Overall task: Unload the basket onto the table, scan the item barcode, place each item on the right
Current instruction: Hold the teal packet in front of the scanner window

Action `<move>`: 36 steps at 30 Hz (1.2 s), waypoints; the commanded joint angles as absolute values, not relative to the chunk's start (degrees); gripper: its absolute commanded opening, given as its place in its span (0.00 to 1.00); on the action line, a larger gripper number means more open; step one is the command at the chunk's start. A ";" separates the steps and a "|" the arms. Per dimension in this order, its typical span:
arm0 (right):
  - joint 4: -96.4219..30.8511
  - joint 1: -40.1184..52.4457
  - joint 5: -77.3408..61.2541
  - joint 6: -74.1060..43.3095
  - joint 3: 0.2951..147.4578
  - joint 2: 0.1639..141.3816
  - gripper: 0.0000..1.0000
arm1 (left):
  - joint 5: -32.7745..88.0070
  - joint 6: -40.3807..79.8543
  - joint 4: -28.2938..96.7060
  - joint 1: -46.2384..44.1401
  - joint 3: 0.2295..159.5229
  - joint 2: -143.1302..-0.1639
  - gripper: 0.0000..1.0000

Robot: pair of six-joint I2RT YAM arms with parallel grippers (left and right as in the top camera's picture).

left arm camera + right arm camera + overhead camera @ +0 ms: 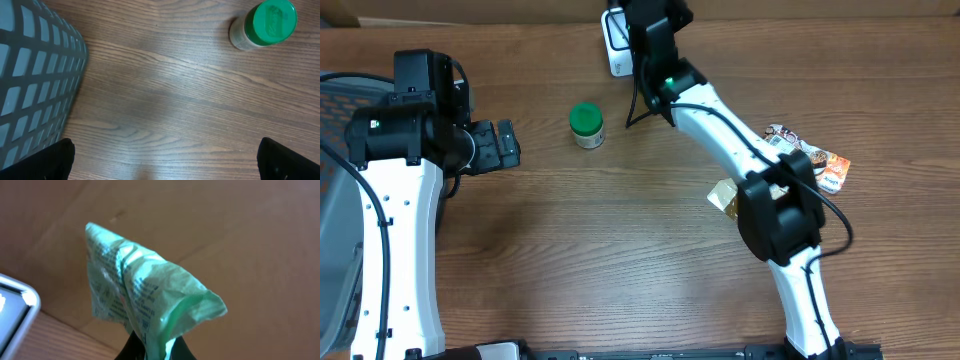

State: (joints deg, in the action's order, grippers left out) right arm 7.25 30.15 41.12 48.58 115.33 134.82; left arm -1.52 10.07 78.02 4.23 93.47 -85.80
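The right gripper [150, 350] pinches a crumpled green sachet [142, 297], with the scanner [14, 311] just to its left. Best flatten the print toward that scanner. The left gripper [167, 162] hangs wide.

Blurry pkt [145, 300] text; white device [12, 307] half off-frame.

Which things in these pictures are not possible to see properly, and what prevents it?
Overhead: the right gripper and its crumpled green plastic packet are out of view past the top edge.
Right wrist: the packet's print is too small and creased to read.
Right wrist: the white flat device is cut off by the left edge.
Overhead: the small tan packet is partly covered by the right arm.
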 commanded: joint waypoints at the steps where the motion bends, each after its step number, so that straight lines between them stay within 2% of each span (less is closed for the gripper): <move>1: 11.97 30.52 40.99 63.46 116.57 138.08 0.04 | -1.02 9.63 77.93 4.49 93.95 -85.89 0.99; 9: 13.45 30.52 34.22 64.40 116.31 141.67 0.04 | -1.02 9.63 77.93 4.49 93.95 -85.89 1.00; 15: 12.62 30.63 34.13 65.01 116.31 142.04 0.04 | -1.02 9.63 77.93 4.49 93.95 -85.89 0.99; 20: 6.68 30.70 32.64 65.01 116.29 142.21 0.04 | -1.02 9.63 77.93 4.49 93.95 -85.89 1.00; 26: 8.73 30.68 32.93 65.25 116.11 142.28 0.04 | -1.02 9.63 77.93 4.49 93.95 -85.89 0.99; 36: 13.85 32.47 37.21 75.37 116.11 142.28 0.04 | -1.02 9.63 77.93 4.49 93.95 -85.89 1.00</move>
State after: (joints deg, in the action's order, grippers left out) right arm 12.93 30.85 34.85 72.14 115.33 142.12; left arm -1.52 10.07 78.02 4.23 93.47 -85.80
